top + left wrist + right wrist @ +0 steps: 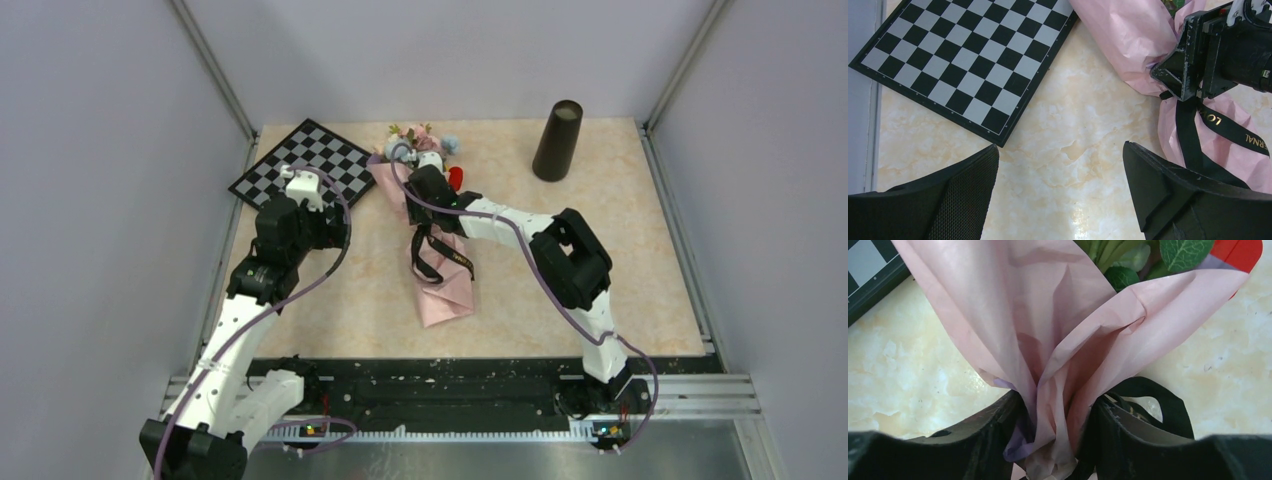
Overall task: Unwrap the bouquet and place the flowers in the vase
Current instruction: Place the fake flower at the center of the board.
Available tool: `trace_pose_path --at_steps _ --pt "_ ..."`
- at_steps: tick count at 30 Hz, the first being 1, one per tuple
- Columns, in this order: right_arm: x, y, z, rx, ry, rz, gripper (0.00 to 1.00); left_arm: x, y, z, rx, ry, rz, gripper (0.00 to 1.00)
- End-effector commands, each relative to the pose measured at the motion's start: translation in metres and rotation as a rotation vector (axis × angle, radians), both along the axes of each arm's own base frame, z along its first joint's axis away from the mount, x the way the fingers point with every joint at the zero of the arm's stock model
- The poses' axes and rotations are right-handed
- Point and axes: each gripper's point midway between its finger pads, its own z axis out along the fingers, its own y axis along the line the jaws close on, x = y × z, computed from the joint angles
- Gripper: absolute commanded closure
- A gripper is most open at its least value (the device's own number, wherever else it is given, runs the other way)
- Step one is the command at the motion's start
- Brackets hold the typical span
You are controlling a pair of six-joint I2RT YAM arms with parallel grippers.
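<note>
Bouquet (1048,335) neck pinched in right gripper (1055,407), left gripper (1060,150) spread wide

You had the bouquet (445,290) lying flat, a ribbon-tied cone of crinkled pink paper, its gathered neck pinched between the right claw's (1055,412) fingers. The flowers (415,133) showed just past the claw's tips; the dark vase (557,140) stood upright, well off to its right.
</note>
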Motion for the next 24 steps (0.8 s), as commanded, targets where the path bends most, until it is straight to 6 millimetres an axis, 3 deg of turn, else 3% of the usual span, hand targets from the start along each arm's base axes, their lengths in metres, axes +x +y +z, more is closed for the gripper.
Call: trace_pose_path --at_steps 1,8,17,24 --pt "0.002 0.014 0.035 0.069 -0.072 0.024 0.45 0.006 0.001 0.005 0.005 -0.035 0.004 0.03" --pt "-0.004 0.013 0.052 0.084 -0.100 0.066 0.28 0.006 0.002 0.004 0.007 -0.034 0.007 0.02" --pt "-0.017 0.002 0.085 0.090 -0.139 0.105 0.21 0.006 0.000 0.002 -0.004 -0.032 -0.001 0.01" --pt "-0.041 -0.028 0.118 0.104 -0.181 0.117 0.19 0.006 -0.001 0.002 -0.008 -0.033 -0.002 0.01"
